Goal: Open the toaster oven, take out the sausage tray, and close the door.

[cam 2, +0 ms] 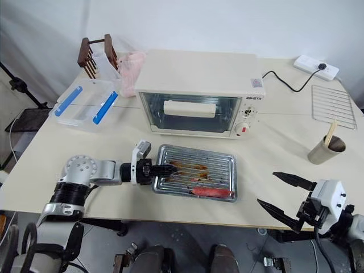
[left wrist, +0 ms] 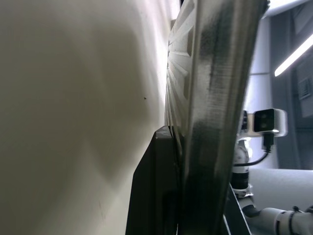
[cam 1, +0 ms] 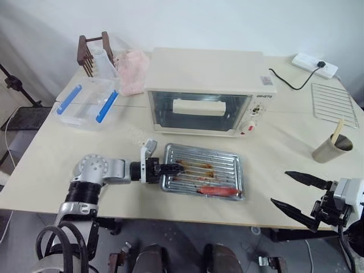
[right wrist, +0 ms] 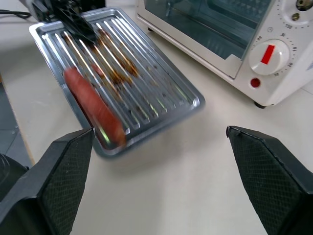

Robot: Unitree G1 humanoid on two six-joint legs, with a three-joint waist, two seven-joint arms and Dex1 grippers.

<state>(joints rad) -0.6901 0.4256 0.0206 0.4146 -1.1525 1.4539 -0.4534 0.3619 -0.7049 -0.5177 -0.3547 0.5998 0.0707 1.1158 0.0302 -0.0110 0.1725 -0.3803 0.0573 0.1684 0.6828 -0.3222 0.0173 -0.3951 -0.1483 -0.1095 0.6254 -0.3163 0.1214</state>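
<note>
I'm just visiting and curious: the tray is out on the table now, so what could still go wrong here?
The left gripper is shut on the tray's left rim; pulling away unopened could drag the tray, and the sausage lying by its near rim might roll. The tray sits close to the table's front edge, so a nudge might tip it off. The open right gripper hovers over the table and could bump the tray when moving in.

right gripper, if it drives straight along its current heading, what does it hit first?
Probably the sausage tray. The right gripper is open, its fingers aimed across bare table at the tray's near end, with the toaster oven just beside that line. Depth is unclear, so it could pass above the tray's rim.
</note>
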